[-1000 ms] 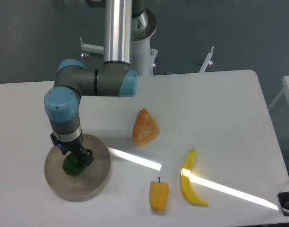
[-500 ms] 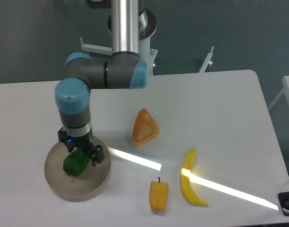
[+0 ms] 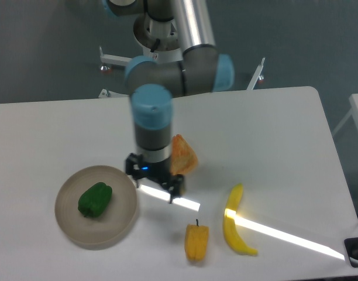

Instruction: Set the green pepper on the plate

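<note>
Green pepper [image 3: 95, 200], glossy and lumpy, lies on the matte beige plate [image 3: 123, 218] near the tabletop's front-left corner. Just right of the plate, the gripper [image 3: 155, 182] points straight down under the arm's grey wrist, fingers spread, holding nothing, above the white table [image 3: 272, 134].

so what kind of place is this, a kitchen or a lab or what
Most likely a robotics lab or test bench, not a kitchen: an arm with a two-finger hand works over a bare white table, with toy-like food such as a green pepper on a plate and a banana.
</note>
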You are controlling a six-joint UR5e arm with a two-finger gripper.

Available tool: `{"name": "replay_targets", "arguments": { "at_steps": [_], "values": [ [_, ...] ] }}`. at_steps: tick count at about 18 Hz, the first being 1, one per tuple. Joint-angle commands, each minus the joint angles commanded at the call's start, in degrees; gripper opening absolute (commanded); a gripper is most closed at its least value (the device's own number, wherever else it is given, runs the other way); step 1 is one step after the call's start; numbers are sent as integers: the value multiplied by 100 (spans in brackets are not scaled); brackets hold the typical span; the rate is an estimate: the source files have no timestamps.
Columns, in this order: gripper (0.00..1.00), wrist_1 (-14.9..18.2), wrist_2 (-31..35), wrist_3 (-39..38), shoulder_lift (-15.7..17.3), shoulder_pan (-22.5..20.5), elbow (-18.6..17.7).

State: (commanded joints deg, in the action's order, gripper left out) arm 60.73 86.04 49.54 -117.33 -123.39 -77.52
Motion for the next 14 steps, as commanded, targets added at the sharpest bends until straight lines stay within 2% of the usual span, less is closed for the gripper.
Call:
{"name": "replay_targets", "arguments": {
  "at_steps": [2, 9, 12, 14],
  "values": [
    [100, 9, 9, 388, 70, -176, -35],
    [100, 9, 35, 1004, 35, -633, -53],
    [100, 0, 114, 1137, 0, -678, -44],
    [100, 0, 420, 1189, -17, -678, -35]
  ]
}}
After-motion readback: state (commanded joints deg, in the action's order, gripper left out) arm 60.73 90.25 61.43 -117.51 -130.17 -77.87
